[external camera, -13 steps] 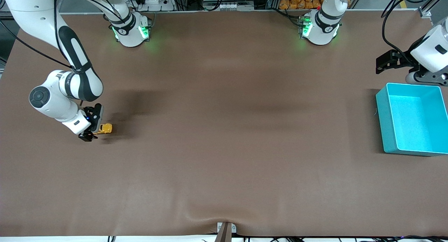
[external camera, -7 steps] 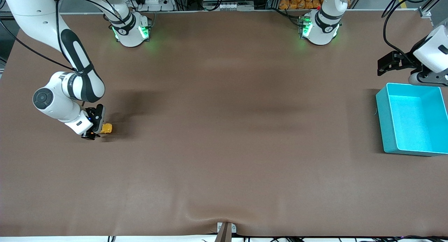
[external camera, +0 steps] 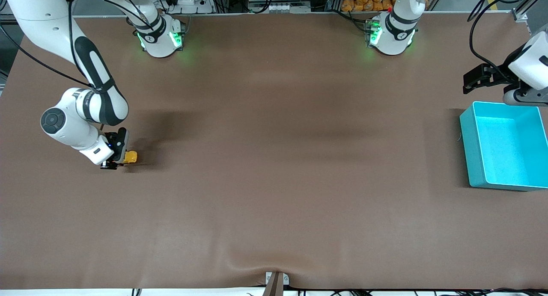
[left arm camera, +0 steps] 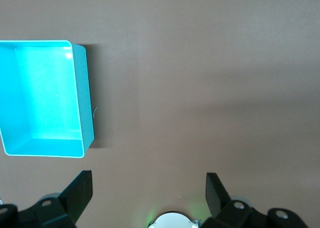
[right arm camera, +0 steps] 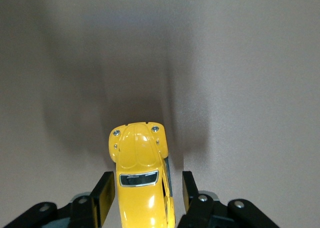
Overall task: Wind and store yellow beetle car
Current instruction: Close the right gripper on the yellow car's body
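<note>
Right wrist view: the yellow beetle car [right arm camera: 141,173] sits between the fingers [right arm camera: 103,195] of the right gripper [right arm camera: 145,198], nose pointing to twelve o'clock, straight away from the wrist, its long axis running along the fingers and across the line on which they close; narrow gaps seem to remain at both flanks, so whether the car is pinched cannot be told. On the front view the car [external camera: 130,157] rests on the brown table [external camera: 274,180] at the right arm's end, at about three o'clock from the right gripper [external camera: 115,159]. The turquoise box [external camera: 475,150] lies well apart at the left arm's end, where the left gripper [left arm camera: 149,193] waits spread wide above the table beside it.
</note>
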{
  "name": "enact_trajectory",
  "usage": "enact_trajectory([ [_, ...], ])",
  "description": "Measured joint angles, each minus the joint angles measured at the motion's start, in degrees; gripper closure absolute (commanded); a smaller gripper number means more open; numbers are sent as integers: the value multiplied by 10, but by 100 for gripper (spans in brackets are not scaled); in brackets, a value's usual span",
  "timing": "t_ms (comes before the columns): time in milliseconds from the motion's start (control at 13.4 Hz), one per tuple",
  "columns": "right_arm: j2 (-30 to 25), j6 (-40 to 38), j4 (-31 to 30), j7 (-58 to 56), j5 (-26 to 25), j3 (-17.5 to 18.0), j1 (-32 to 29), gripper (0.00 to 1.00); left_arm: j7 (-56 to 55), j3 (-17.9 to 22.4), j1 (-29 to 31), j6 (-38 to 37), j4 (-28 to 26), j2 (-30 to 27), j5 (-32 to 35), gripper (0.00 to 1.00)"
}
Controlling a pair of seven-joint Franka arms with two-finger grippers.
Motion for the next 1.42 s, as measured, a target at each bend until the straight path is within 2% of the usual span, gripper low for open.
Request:
enact_trajectory([
  [521,5,3,0,0,0,0,0,61,-25,0,0,0,0,0,0,0],
  [1415,6,4,0,-5,1,-1,-12,61,-31,0,0,0,0,0,0,0],
])
